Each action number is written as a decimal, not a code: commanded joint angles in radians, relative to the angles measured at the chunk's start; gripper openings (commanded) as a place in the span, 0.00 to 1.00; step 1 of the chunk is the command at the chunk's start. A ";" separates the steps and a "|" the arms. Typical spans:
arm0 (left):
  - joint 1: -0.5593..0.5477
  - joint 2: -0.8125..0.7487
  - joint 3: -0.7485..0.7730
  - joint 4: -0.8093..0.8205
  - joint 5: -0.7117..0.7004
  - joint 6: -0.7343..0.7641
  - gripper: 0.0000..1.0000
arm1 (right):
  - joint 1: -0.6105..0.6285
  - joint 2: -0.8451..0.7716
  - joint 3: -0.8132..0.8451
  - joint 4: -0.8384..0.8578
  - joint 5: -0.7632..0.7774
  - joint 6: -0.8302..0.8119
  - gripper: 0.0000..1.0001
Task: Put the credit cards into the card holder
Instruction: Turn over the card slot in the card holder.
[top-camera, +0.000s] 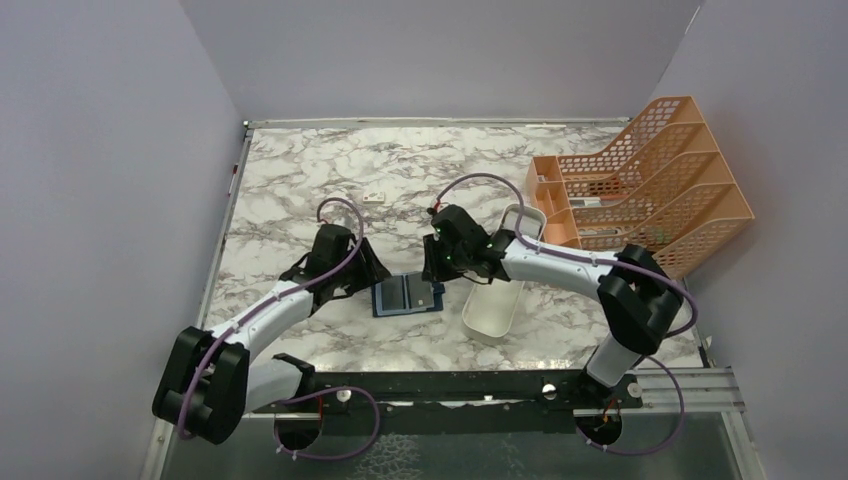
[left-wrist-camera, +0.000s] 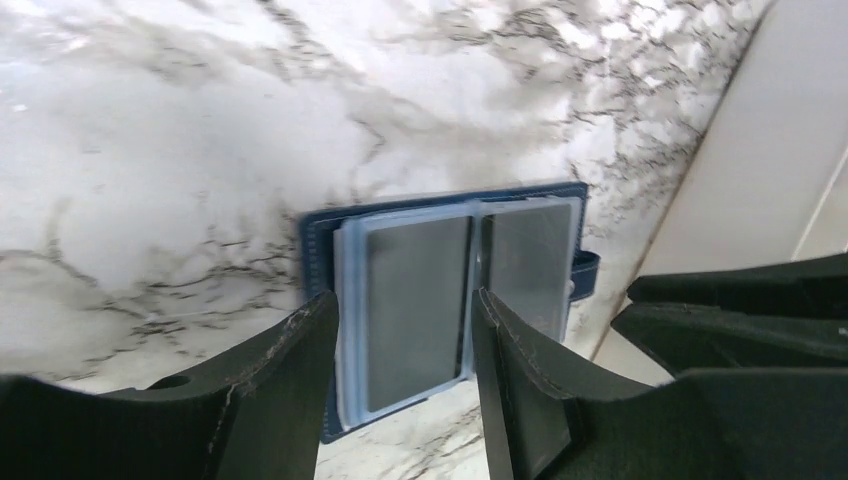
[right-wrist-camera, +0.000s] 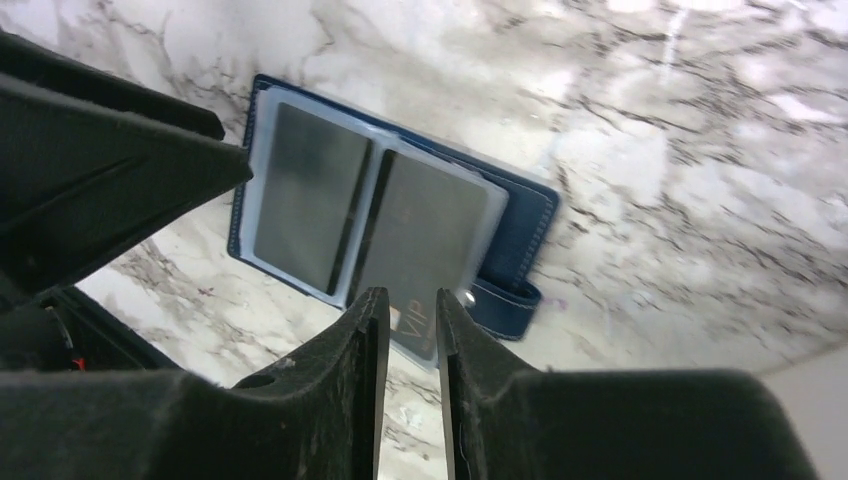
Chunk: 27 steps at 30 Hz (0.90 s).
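Left gripper (left-wrist-camera: 402, 300): jaws fairly wide with nothing between them, hanging over the card holder (top-camera: 408, 295) on the panel away from its snap tab (right-wrist-camera: 505, 300).
Right gripper (right-wrist-camera: 405, 298): jaws narrow, tips above the protruding end of the VIP card (right-wrist-camera: 412, 325); I cannot tell whether they touch it.
Card holder: navy, open and flat on the marble counter (top-camera: 300, 180), mid-width toward the near edge, between the two grippers.
Credit cards (right-wrist-camera: 310, 195): grey, one in each clear sleeve; the VIP card sticks out beside the tab.
White oblong tray (top-camera: 493, 305): just right of the holder, angled.
Small white block (top-camera: 375, 197): farther back.
Orange mesh file rack (top-camera: 650, 190): far right corner.
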 joint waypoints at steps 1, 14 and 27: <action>0.082 -0.038 -0.052 -0.011 0.060 0.034 0.57 | 0.040 0.074 0.064 0.061 -0.069 0.002 0.27; 0.115 -0.002 -0.193 0.326 0.341 -0.058 0.55 | 0.048 0.191 0.014 0.080 0.000 0.037 0.22; 0.115 -0.090 -0.233 0.450 0.448 -0.113 0.43 | 0.048 0.188 -0.025 0.121 -0.003 0.055 0.21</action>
